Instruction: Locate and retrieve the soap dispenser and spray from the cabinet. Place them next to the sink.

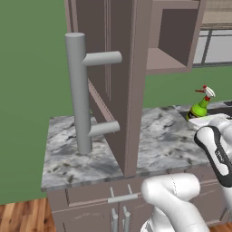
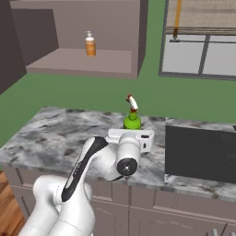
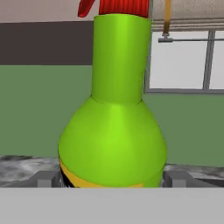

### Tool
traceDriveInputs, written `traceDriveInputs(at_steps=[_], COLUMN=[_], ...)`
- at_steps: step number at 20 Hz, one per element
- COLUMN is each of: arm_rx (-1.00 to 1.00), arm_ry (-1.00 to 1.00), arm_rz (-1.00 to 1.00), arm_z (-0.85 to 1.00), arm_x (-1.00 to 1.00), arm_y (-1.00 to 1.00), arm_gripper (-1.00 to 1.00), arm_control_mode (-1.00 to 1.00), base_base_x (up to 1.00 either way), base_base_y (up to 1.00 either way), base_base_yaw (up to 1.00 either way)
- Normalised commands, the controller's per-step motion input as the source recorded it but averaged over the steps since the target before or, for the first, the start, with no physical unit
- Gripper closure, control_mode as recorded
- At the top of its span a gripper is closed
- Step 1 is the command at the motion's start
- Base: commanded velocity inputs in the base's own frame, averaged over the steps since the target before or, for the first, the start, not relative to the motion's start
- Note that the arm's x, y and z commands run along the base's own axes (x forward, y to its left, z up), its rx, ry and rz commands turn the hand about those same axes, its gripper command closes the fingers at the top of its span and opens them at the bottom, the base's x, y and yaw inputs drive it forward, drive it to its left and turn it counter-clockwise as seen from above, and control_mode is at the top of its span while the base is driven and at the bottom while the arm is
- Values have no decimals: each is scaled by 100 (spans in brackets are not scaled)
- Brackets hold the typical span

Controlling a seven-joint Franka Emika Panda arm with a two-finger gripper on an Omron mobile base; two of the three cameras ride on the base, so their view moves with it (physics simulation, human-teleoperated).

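Tall mauve-brown wooden cabinet [image 1: 118, 81] stands open, orange soap dispenser [image 2: 90, 44] on its shelf. Grey-veined marble counter [image 2: 60, 133] carries the green red-nozzled spray bottle [image 2: 132, 119], just left of the dark rectangular sink [image 2: 200, 154]. Tool [image 3: 112, 178] fingers flank its base; clamped or not, cannot tell. Risk: top-heavy bottle tipping into the basin edge. Open room lies left.

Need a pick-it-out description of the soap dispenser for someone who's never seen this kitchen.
Find the open cabinet on the wall above the marble counter. On its shelf stands the soap dispenser, alone: a small orange bottle with a white pump top. The spray, down on the counter beside the sink, is green with a red trigger.
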Motion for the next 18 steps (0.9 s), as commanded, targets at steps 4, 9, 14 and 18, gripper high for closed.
traceDriveInputs(at_steps=[4, 9, 14, 18], arm_rx=[0, -7, -16, -12], arm_ry=[0, 0, 4, 1], arm_rz=[7, 6, 7, 7], arm_z=[-1, -6, -13, -19], arm_x=[8, 21, 36, 29], arm_y=[0, -6, -14, -24], arm_gripper=[100, 100, 100, 100], arm_control_mode=[-100, -100, -100, -100], base_base_x=[0, 0, 0, 0], base_base_y=[0, 0, 0, 0], base_base_yaw=[0, 0, 0, 0])
